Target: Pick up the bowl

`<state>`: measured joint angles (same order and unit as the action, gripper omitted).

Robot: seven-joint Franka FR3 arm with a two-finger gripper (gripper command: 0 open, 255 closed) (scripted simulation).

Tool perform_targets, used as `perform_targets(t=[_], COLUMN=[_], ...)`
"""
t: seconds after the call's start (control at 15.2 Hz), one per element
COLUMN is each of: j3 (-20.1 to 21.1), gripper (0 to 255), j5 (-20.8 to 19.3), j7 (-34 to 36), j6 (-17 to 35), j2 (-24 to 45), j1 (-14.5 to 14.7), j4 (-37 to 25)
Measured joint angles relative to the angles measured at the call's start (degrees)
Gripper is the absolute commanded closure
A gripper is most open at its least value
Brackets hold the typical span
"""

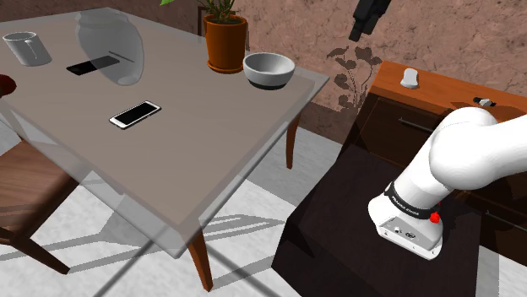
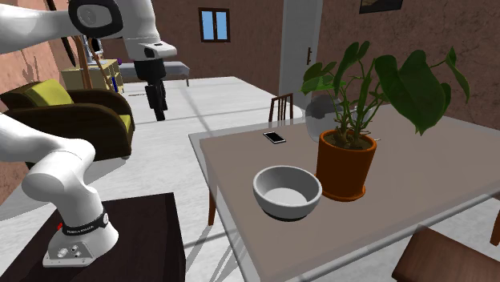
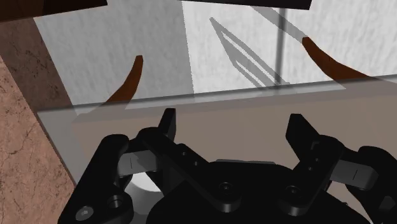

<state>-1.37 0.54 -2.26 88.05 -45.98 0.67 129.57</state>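
Observation:
The bowl [image 1: 268, 70] is pale grey with a dark base and stands upright near the table's corner, beside a potted plant [image 1: 226, 42]. In the second exterior view the bowl [image 2: 287, 192] sits at the table's near edge, just left of the orange pot [image 2: 346, 164]. My black gripper [image 1: 357, 35] hangs high in the air to the right of the bowl, beyond the table's edge. From the other side the gripper [image 2: 160, 114] points down over the floor, well left of the table. At the wrist the gripper [image 3: 233, 124] is open, its fingers [image 3: 167, 122] apart with nothing between them.
The grey glass-topped table [image 1: 194, 143] also carries a white phone [image 1: 135, 114], a black phone [image 1: 93, 65], a mug [image 1: 27, 48] and a clear vase [image 1: 110, 46]. A wooden cabinet [image 1: 439, 93] stands behind my stand, and an armchair [image 2: 80, 120] sits beyond it.

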Motion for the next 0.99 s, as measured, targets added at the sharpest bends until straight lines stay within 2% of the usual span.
perform_targets(t=[0.2,0.59,0.99], j3=[-0.2,-1.5,-2.6], gripper=[0,0,0], j5=[0.1,0.4,1.5], j7=[-0.2,-1.5,-2.9], j6=[1.9,10.8,18.1], j2=[1.7,12.7,25.0], j1=[0.0,0.2,0.6], j4=[0.2,-1.9,-7.1])
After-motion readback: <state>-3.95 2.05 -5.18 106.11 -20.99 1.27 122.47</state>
